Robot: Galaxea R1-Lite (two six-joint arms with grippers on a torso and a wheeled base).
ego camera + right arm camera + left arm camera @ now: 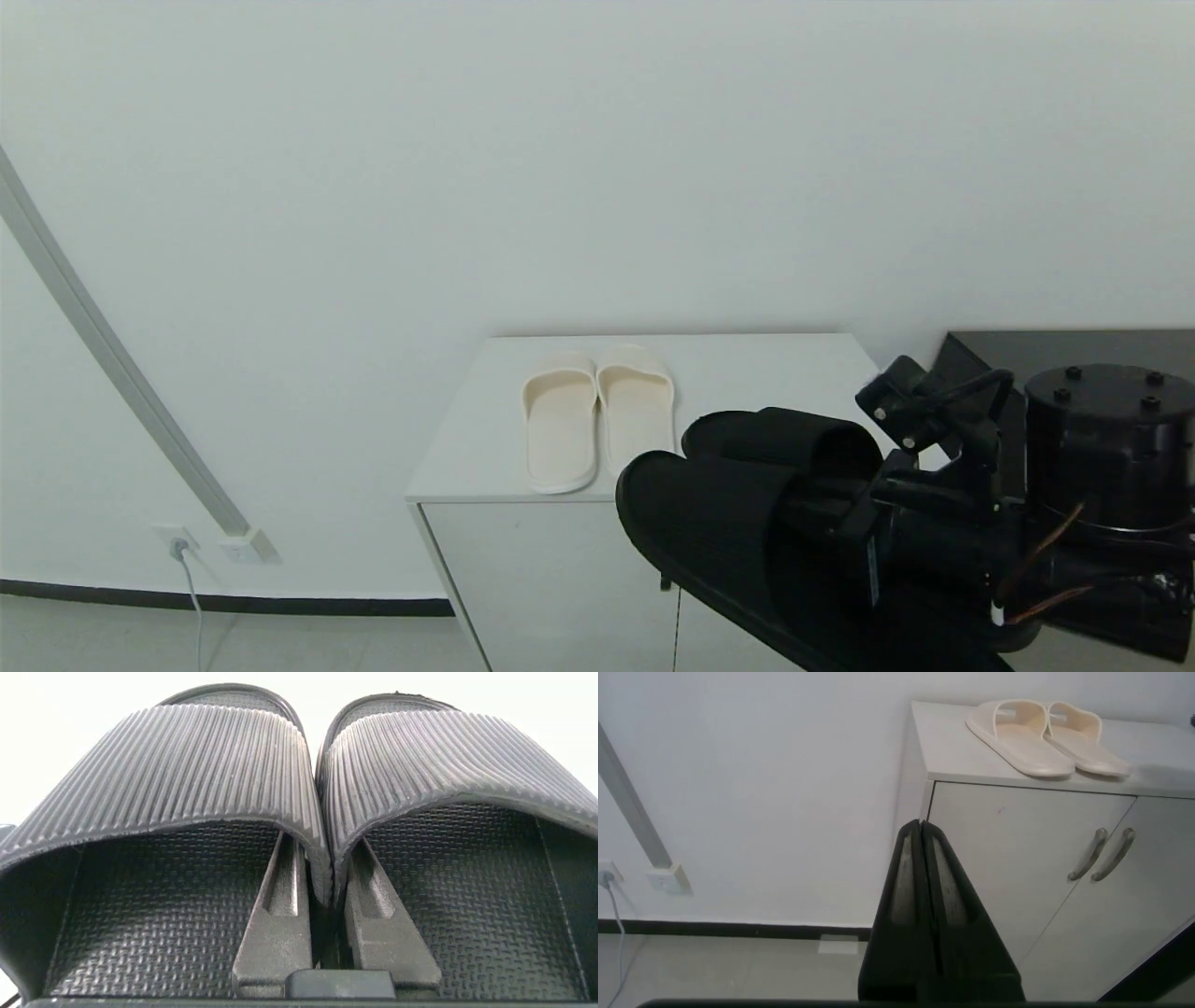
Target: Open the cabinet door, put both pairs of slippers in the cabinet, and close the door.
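We see the right claw (319, 863) clamping the black slippers (719, 523) before the cabinet (467, 439), doors (1036, 877) shut; white slippers (597, 411) lie atop it; left claw (921, 833) closed. Gripped by inner edges alone, one slipper may slide free.

Wall socket (175, 539), cable (193, 597), slanted conduit (112, 359)

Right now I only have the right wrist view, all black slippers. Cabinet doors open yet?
Observer: No, both cabinet doors are shut.
Operator: White pair?
Observer: The white slippers lie side by side on the cabinet top.
Operator: Left gripper free?
Observer: The left gripper is shut and empty, short of the cabinet front.
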